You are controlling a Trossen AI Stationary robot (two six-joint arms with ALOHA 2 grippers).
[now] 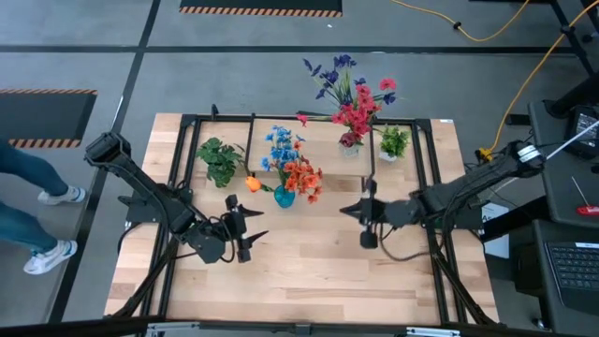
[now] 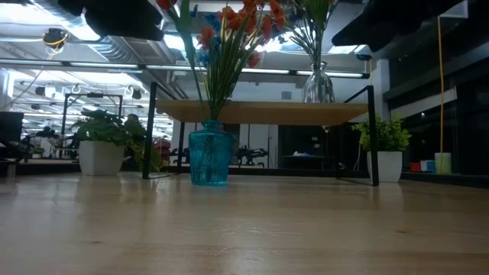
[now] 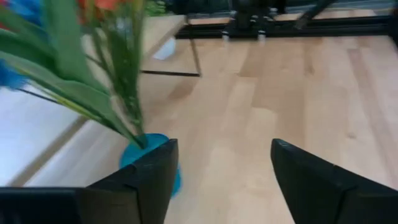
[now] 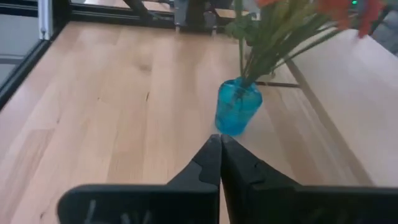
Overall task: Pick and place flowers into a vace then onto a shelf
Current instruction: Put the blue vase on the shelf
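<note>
- Flowers (image 1: 292, 167): orange and blue blooms stand upright in the blue vase (image 1: 284, 196) on the tabletop (image 1: 309, 281), at the front edge of the shelf (image 2: 263, 111). Their long axis is vertical.
- My left gripper (image 1: 245, 232): fingers spread wide, holding nothing. The vase lies just ahead of it and close by.
- My right gripper (image 1: 368, 225): fingers pressed together, empty. The vase lies ahead of it, farther off.
- Judgement: my left arm is nearer. The vase needs a level side grasp, then a lift onto the shelf, beside the clear vase (image 2: 318, 84) there.
</note>
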